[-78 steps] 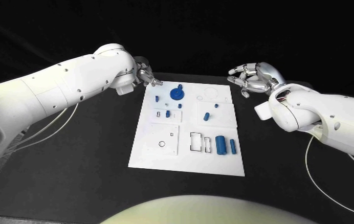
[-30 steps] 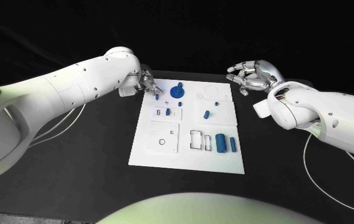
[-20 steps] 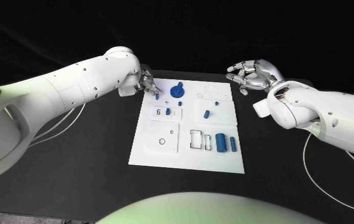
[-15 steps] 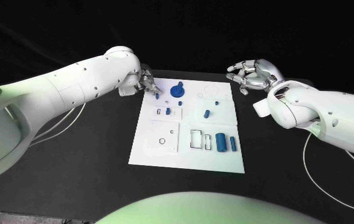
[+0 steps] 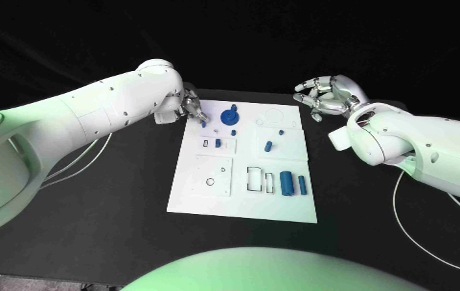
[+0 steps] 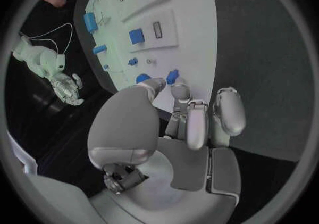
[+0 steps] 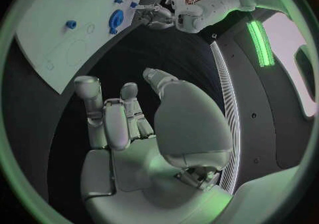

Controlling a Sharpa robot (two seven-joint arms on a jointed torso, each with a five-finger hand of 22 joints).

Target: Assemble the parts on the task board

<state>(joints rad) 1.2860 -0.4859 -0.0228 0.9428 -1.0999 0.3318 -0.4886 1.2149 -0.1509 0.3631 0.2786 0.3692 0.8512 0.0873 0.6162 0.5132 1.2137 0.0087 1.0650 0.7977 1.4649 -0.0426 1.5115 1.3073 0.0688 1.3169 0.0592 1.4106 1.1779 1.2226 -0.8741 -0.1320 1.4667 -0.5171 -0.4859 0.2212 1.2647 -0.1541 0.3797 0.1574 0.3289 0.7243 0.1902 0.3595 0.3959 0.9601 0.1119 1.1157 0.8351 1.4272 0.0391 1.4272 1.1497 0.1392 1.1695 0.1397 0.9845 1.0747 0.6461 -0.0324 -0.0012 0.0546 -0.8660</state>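
Barely begun: I have my left hand at the far left corner of the task board.

Its fingers are part open just above a small blue peg there, though I can't tell whether they touch it yet. My right hand hovers off the board's far right corner, fingers loosely curled on nothing. By my reading, most remains: two blue cylinders lie loose near the board's near edge, beside an unfilled rectangular slot.

Table: black, matte, bare surface surrounding the work area.
Cables: thin, white, trailing across table at both sides.
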